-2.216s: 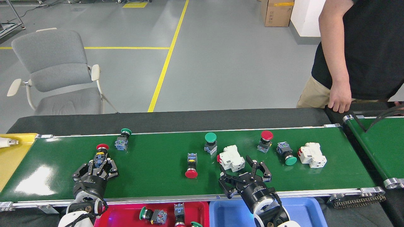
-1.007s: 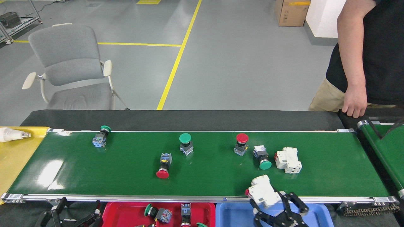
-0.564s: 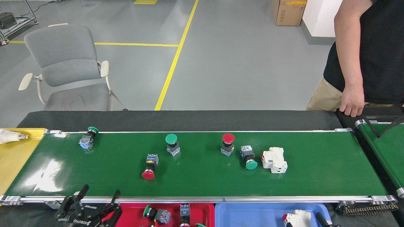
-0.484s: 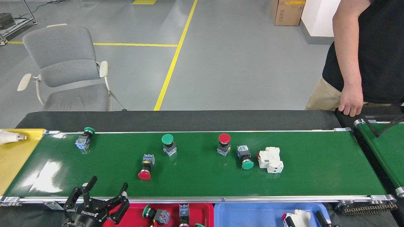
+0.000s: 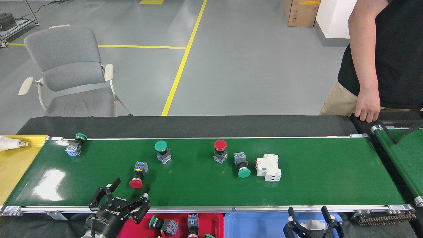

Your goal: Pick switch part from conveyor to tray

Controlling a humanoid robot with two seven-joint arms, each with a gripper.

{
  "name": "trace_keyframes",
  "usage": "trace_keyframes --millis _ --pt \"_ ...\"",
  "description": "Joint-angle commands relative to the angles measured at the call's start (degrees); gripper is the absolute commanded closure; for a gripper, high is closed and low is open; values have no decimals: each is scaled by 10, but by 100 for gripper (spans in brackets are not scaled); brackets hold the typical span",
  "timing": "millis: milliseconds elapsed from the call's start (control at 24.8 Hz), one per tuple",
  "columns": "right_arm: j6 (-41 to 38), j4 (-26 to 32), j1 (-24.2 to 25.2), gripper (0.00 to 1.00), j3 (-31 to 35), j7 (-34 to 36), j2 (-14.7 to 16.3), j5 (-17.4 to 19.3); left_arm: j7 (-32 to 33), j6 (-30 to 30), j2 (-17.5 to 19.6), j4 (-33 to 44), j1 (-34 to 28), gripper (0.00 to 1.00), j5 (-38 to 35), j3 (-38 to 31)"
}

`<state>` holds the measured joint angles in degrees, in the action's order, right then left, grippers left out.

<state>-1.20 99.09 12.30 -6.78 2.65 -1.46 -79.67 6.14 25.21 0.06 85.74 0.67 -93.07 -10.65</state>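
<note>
The conveyor (image 5: pixel 317 185) carries several switch parts: a green button (image 5: pixel 75 146) at far left, an upright green button (image 5: pixel 162 151), a red button lying down (image 5: pixel 137 177), an upright red button (image 5: pixel 220 151), a green button lying down (image 5: pixel 242 164) and a white breaker (image 5: pixel 268 167). My left gripper (image 5: pixel 130 187) is open at the belt's near edge, just short of the lying red button. My right gripper (image 5: pixel 308 212) is open over the blue tray (image 5: pixel 257 222), with a white breaker (image 5: pixel 313 225) lying in the tray below its fingers. The red tray (image 5: pixel 211 218) holds button switches.
A person stands at the far right with a hand (image 5: pixel 366 110) on the black edge. A second green belt (image 5: pixel 401 150) joins at the right. A yellow tray (image 5: pixel 15 162) sits at the left end. A grey chair (image 5: pixel 66 69) stands behind.
The parts on the belt have drifted left. My left gripper moved right toward the lying red button. My right gripper let the white breaker go into the blue tray and stands open.
</note>
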Motion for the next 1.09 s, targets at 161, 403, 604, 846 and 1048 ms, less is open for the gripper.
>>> trace_keyframes --millis 161,403,604,846,1048 --pt "32 -70 -112 1 -92 -61 -12 -21 0 -51 9 -71 63 0 -1 -2" --pt "88 -113 -157 1 -132 -75 -10 -23 -3 -86 13 -137 100 54 2 0" --pt "93 -144 -179 1 -133 -75 -20 -25 -6 -76 8 -134 90 89 16 1" --pt "117 -222 -224 1 -133 -75 -40 -26 -6 150 14 76 -52 88 54 52" --pt "154 -306 -286 34 -142 -71 -61 -26 1 184 6 124 -95 0 51 53"
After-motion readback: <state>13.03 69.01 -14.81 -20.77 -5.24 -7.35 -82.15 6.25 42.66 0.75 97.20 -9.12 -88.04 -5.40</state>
